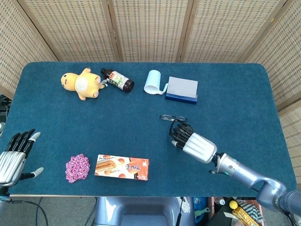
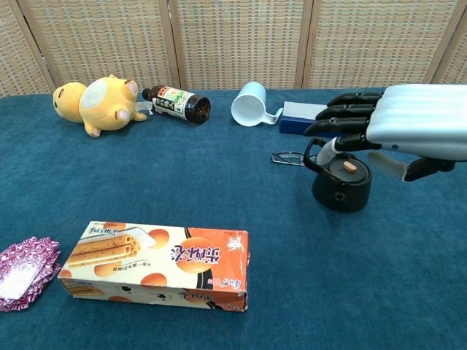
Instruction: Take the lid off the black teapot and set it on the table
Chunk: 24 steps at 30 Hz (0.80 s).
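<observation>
The black teapot [image 2: 340,186] stands right of the table's middle, its lid [image 2: 347,169] in place with a small orange knob on top. My right hand [image 2: 398,122] hovers just above it, fingers stretched out to the left over the handle and the thumb [image 2: 388,165] low beside the lid, holding nothing. From the head view that same right hand [image 1: 193,142] covers most of the teapot. My left hand [image 1: 12,157] stays at the table's near left edge, fingers apart and empty.
Glasses [image 2: 289,157] lie just behind the teapot. Further back are a white mug [image 2: 249,103] on its side, a blue box [image 2: 318,119], a dark bottle [image 2: 176,104] and a yellow plush [image 2: 98,103]. A biscuit box [image 2: 162,267] and a purple packet [image 2: 23,268] lie near front left.
</observation>
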{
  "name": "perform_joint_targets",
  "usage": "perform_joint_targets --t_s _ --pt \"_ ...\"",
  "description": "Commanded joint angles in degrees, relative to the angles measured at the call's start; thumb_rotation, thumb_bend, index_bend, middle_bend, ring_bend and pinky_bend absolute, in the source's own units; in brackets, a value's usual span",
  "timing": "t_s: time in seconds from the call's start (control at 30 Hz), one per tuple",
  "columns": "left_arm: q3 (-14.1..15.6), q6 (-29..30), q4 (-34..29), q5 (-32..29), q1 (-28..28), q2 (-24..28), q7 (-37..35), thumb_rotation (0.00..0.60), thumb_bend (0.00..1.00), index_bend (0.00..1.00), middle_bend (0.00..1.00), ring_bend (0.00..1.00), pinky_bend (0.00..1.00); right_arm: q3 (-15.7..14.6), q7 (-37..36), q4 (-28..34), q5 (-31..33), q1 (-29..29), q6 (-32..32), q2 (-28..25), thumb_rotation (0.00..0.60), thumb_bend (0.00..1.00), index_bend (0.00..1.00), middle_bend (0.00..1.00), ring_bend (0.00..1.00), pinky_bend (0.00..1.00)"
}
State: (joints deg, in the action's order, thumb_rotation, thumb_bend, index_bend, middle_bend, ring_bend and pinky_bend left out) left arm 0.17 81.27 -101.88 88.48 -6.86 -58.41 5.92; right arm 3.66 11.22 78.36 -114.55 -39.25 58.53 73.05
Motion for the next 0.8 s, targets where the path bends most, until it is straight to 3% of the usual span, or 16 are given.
perform_joint_targets --t_s 0.03,0.33,0.8 --pt "0.0 -0.06 0.02 0.01 -0.06 -0.02 0.01 0.6 0.11 0.0 0.0 0.0 0.0 -0.73 3.71 -3.39 -3.04 -2.94 -0.56 2.86 0.6 0.95 0.26 0.14 0.0 0.06" --pt "0.17 -0.92 0.18 -0.37 -0.38 -0.16 -0.16 0.6 0.11 0.0 0.0 0.0 0.0 -1.24 9.46 -7.31 -0.92 -7.01 -6.99 7.16 0.6 0.95 0.26 0.13 0.0 0.04" --pt "0.28 -1.28 0.28 -0.61 -0.55 -0.22 -0.28 0.6 0.11 0.0 0.0 0.0 0.0 -1.26 14.2 -9.81 5.59 -6.53 -9.19 8.67 0.6 0.95 0.26 0.14 0.0 0.04"
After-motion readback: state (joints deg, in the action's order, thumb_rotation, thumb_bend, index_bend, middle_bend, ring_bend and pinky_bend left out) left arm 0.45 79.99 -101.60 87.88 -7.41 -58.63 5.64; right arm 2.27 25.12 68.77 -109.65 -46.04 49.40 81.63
